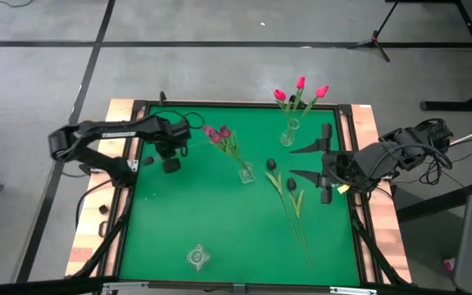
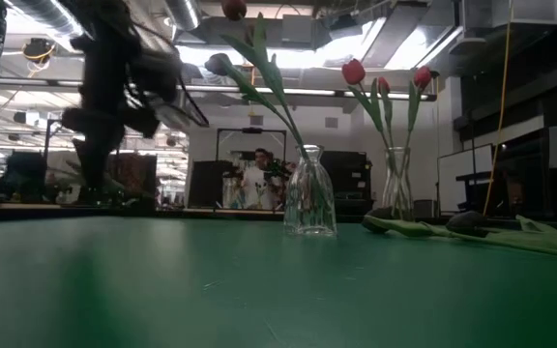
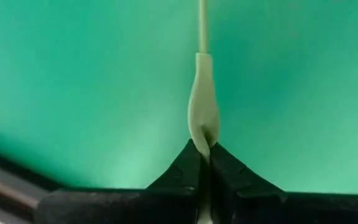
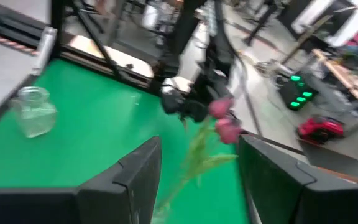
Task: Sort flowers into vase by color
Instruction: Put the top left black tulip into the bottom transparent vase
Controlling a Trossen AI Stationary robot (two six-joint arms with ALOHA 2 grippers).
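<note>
Two mauve-pink tulips [image 1: 218, 133] stand in a clear vase [image 1: 246, 172] at mid-table, their stems in its neck. Bright red tulips [image 1: 300, 90] stand in a second vase [image 1: 289, 135] by the far edge. Two near-black tulips [image 1: 273, 166] lie flat on the table to the right, stems pointing toward the near edge. My left gripper [image 1: 185, 138] is left of the mauve heads, shut on a pale green stem [image 3: 202, 74]. That flower's head is outside the left wrist view. My right gripper [image 1: 308, 162] is open, just right of the dark tulips. My left gripper [image 3: 202, 148] pinches a pale green stem between its two fingertips, at a thickened leaf-like part [image 3: 202, 121]. The stem runs straight on from the fingers, in line with them, over the green table. The low view shows this arm raised above the table top.
An empty glass vase [image 1: 197, 257] stands near the table's near edge, also seen in the right wrist view [image 4: 35, 111]. The raised wooden frame [image 1: 129, 164] borders the green surface. A person [image 2: 257, 179] stands far behind the table. Open green surface lies at the near left.
</note>
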